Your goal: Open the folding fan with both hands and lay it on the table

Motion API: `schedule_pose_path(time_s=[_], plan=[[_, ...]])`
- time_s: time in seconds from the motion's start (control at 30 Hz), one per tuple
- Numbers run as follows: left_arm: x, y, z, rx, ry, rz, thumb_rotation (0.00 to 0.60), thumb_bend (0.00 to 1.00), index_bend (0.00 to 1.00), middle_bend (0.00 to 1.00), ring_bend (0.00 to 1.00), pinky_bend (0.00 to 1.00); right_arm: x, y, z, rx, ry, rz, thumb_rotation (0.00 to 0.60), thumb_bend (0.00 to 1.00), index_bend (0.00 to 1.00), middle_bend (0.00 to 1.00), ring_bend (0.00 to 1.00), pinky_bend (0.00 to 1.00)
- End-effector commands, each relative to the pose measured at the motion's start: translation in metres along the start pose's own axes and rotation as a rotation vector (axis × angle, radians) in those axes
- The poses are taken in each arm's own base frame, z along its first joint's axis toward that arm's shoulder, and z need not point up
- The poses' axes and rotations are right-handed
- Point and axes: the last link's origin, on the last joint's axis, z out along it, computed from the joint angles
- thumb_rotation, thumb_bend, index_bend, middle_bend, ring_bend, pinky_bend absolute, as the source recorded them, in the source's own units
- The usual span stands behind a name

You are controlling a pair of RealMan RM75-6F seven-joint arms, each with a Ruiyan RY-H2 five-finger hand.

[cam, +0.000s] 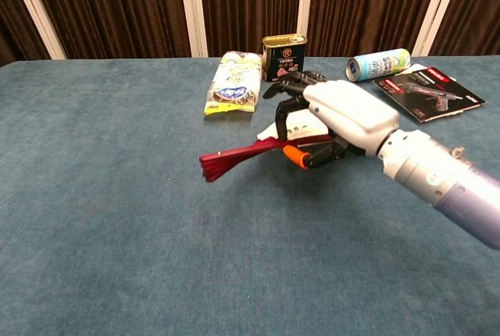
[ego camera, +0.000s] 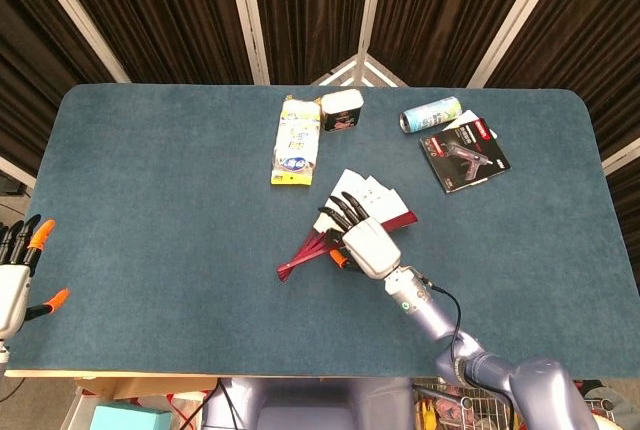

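Observation:
The folding fan (ego camera: pixel 372 196) (cam: pixel 234 155) has dark red ribs and a white paper leaf, partly spread. My right hand (ego camera: pixel 360 238) (cam: pixel 336 117) grips it around the middle and holds it off the blue table (ego camera: pixel 150 190), the rib ends pointing left. Much of the white leaf is hidden behind the hand in the chest view. My left hand (ego camera: pixel 18 270) hangs at the table's left front corner, far from the fan, fingers apart and holding nothing; the chest view does not show it.
At the back stand a yellow snack packet (ego camera: pixel 296 140) (cam: pixel 233 82) and a dark tin (ego camera: pixel 341 110) (cam: pixel 283 58). A light blue can (ego camera: pixel 430 114) (cam: pixel 378 64) lies on its side beside a black packaged tool (ego camera: pixel 464 155) (cam: pixel 426 94) at the back right.

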Motion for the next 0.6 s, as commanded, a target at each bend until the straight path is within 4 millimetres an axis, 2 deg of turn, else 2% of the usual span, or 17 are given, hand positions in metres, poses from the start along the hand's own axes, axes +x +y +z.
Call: schedule_pose_path(time_s=[0.03,0.3,0.6], plan=[[0.0,0.0,0.0,0.0,0.002,-0.002,0.6,0.0,0.0,0.0,0.0,0.0,0.021,0.003,0.009,-0.014,0.042,0.001,0.6,0.68,0.73,0.2,0.06,0.0],[0.001,0.0,0.001,0.006,0.005,-0.008,0.6,0.0,0.0,0.0,0.0,0.0,0.062,0.002,0.027,-0.028,0.107,-0.01,0.6,0.68,0.74,0.21,0.06,0.0],[0.008,0.01,0.003,-0.015,0.01,-0.027,0.6,0.0,0.0,0.0,0.0,0.0,0.114,0.012,0.048,-0.062,0.162,-0.071,0.6,0.68,0.75,0.21,0.06,0.0]])
